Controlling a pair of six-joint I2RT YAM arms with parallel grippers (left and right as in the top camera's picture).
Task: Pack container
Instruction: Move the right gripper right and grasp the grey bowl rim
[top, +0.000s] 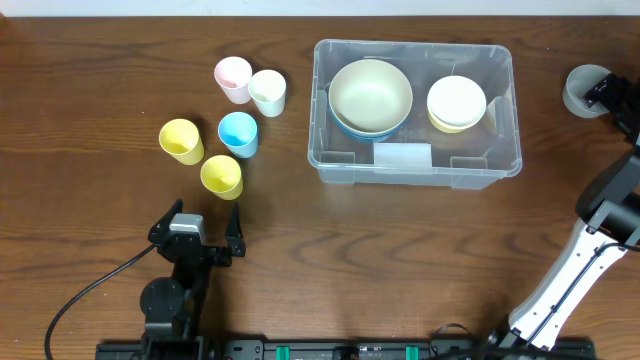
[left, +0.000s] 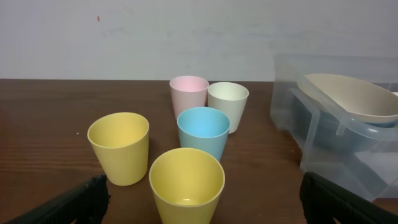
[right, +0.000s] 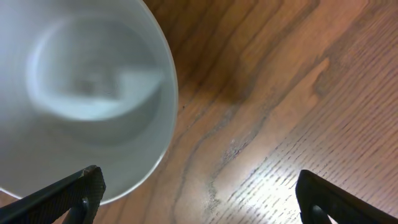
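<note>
Two pincers wide open, nothing held
Left pincer, right pincer; large clear rectangular plastic container holds round cream bowls.

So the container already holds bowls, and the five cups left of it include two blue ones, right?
Not quite: there are two yellow cups and just one blue cup, as the overhead view shows. The container does hold bowls.

The container — clear, rectangular, rounded corners, white label — sits upright on the table, lidless.
</note>
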